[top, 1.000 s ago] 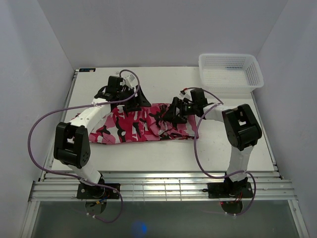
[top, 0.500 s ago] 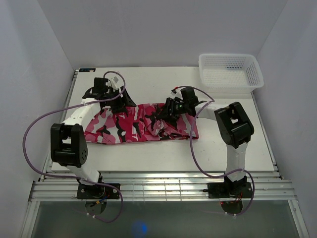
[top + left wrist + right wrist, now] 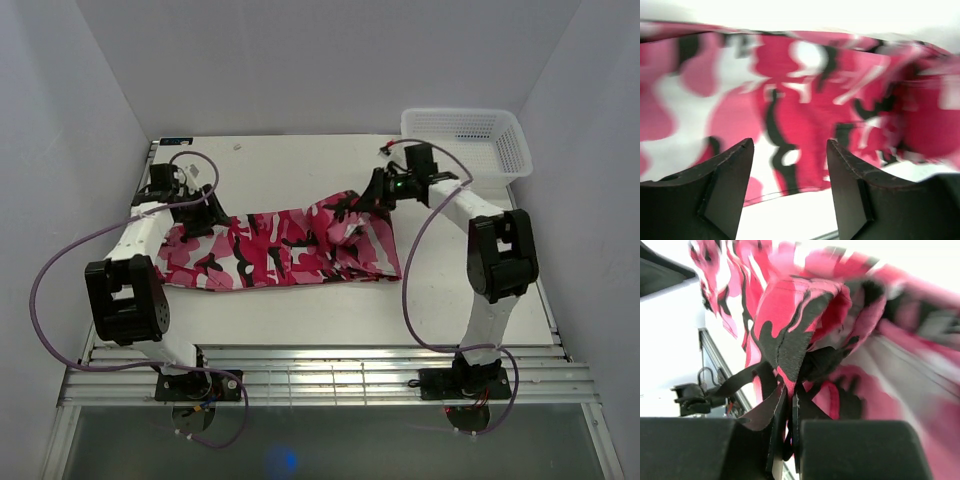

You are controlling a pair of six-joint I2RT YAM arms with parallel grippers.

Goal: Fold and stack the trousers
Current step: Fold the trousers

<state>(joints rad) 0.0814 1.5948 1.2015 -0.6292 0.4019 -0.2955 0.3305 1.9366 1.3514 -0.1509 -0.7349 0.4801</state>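
The camouflage trousers (image 3: 280, 250) lie lengthwise across the middle of the table, their right end raised and bunched. My right gripper (image 3: 350, 208) is shut on a fold of that raised end. In the right wrist view its fingertips (image 3: 789, 395) pinch a pink and black hem of the trousers (image 3: 790, 315), and black straps hang beside them. My left gripper (image 3: 203, 215) hovers open over the left end. In the left wrist view its fingers (image 3: 790, 144) stand apart with nothing between them, above the blurred trousers (image 3: 805, 90) and their near hem.
A white mesh basket (image 3: 465, 140) stands at the back right corner, just behind the right arm. Bare white table (image 3: 300, 320) runs in front of the cloth up to the metal rail (image 3: 330, 365) at the near edge.
My right gripper has shut on the trousers and pulled their right end up and towards the back right. My left arm has swung left along the cloth to its left end.
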